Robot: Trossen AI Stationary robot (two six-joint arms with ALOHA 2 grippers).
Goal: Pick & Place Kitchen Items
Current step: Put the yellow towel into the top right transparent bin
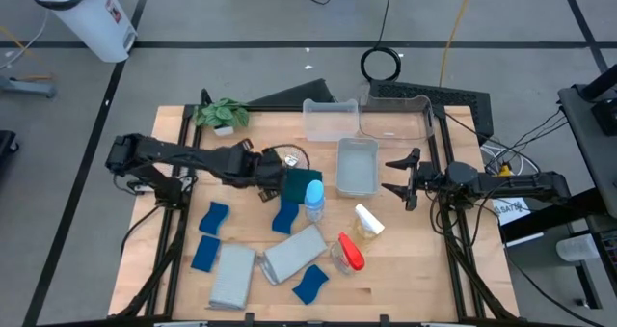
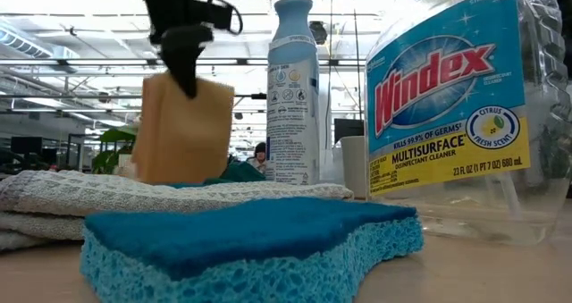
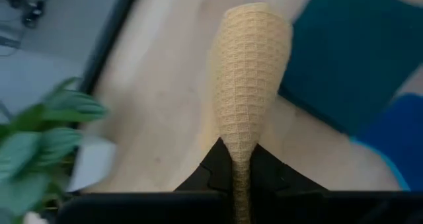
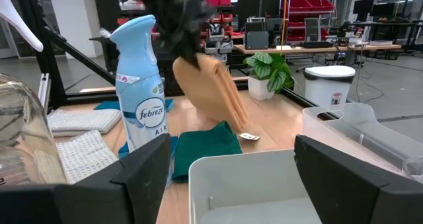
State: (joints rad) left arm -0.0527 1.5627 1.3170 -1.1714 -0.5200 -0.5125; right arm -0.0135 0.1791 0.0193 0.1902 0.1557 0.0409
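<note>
Left wrist view: left end effector (image 3: 241,159) clamped on orange cloth (image 3: 250,78), cloth hanging lengthwise, clear of worktop (image 3: 168,112). Clear bins (image 1: 357,165) lie ahead, toward right end effector (image 1: 406,180), idle, fingers apart, nearer bins.

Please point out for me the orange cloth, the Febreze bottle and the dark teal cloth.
orange cloth (image 4: 206,85): right wrist view, middle of the hanging fold.
Febreze bottle (image 4: 140,98): right wrist view, the bottle's body above the label.
dark teal cloth (image 3: 350,59): left wrist view, its flat top.
</note>
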